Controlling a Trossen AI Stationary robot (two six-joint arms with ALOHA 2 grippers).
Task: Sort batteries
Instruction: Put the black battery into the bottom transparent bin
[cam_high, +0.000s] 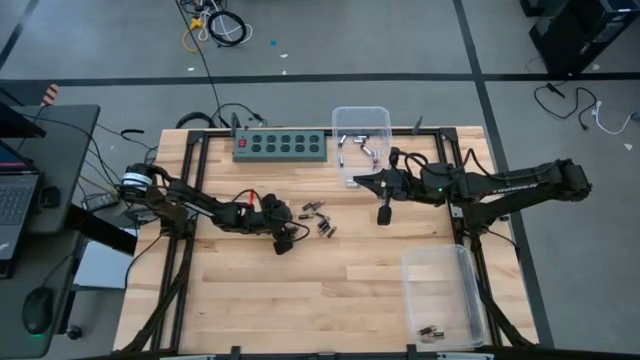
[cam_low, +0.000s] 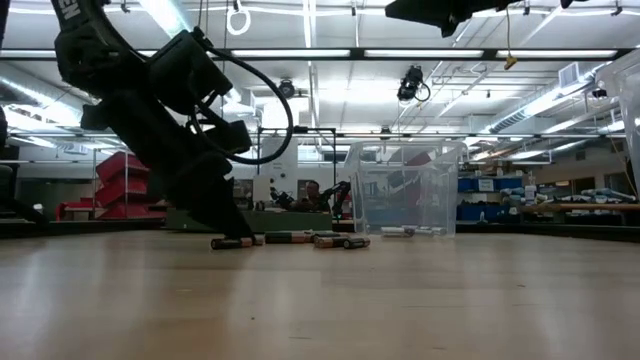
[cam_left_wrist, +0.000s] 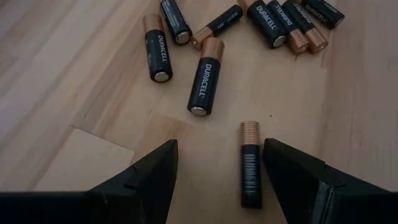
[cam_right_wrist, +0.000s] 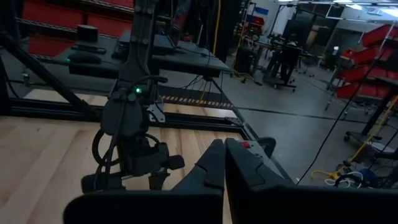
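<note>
Left gripper (cam_left_wrist: 217, 180) is down at the pale wooden tabletop (cam_high: 330, 280), fingers (cam_left_wrist: 146, 180) spread wide around one black, copper-capped cylindrical battery (cam_left_wrist: 250, 163) (not gripped). More such batteries (cam_high: 318, 218) lie just beyond. Right gripper (cam_high: 384, 212), fingers pressed together and empty, hovers beside the clear plastic bin (cam_high: 361, 128).
</note>
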